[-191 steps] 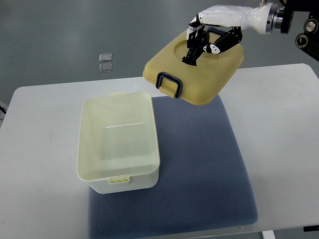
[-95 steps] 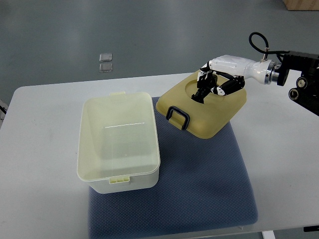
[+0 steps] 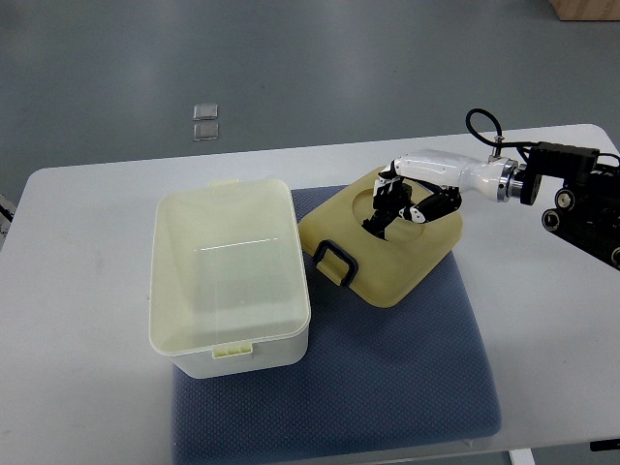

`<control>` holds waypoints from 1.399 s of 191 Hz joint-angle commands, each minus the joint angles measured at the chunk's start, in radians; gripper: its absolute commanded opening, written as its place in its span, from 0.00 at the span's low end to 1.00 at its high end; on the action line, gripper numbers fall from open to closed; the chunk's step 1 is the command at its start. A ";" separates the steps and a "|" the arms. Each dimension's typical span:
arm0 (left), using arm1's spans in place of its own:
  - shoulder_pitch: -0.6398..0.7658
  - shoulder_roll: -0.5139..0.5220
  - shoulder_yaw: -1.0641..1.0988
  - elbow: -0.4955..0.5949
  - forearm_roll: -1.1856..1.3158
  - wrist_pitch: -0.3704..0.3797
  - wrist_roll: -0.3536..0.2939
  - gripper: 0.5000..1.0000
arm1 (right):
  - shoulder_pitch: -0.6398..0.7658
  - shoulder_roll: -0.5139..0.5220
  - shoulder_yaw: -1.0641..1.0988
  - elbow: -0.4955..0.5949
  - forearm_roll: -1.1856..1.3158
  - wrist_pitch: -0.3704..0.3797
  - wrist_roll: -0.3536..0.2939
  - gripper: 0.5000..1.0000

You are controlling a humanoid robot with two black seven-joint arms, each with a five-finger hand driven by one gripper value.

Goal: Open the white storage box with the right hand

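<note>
the right hand (image 3: 399, 201) is gripping the lid (image 3: 380, 235) just above the mat (image 3: 387, 358), beside the open storage box (image 3: 231, 276).

A white storage box (image 3: 231, 281) stands open at the left centre of the frame, its interior bare, sitting partly on a blue-grey mat (image 3: 387, 368) that covers the middle of a white table (image 3: 77, 291). Just right of the box is its yellowish lid (image 3: 387, 257) (dark handle (image 3: 332, 263) toward the box), held just above the mat. The right hand (image 3: 397, 201) reaches in from the right edge, fingers curled into the lid's round recess. Two small clear squares (image 3: 204, 121) sit on the floor at upper left.
</note>
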 commanded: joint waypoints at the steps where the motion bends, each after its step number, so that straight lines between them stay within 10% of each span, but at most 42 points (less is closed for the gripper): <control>1: -0.001 0.000 0.000 0.000 0.000 0.000 0.000 1.00 | -0.009 0.007 -0.001 0.000 0.000 0.000 0.000 0.04; 26: 0.001 0.000 0.000 0.000 0.000 0.000 0.000 1.00 | -0.026 0.015 -0.001 0.000 0.001 0.000 0.000 0.19; 47: 0.001 0.000 0.000 -0.001 0.000 0.000 0.000 1.00 | -0.032 0.029 0.013 -0.002 0.004 -0.001 0.000 0.52; 114: -0.001 0.000 0.000 -0.001 0.000 0.000 0.000 1.00 | -0.034 0.038 0.030 -0.003 0.107 0.002 0.000 0.80; 267: 0.001 0.000 0.000 -0.004 0.000 0.000 0.000 1.00 | -0.104 0.076 0.202 -0.118 1.242 0.087 0.000 0.84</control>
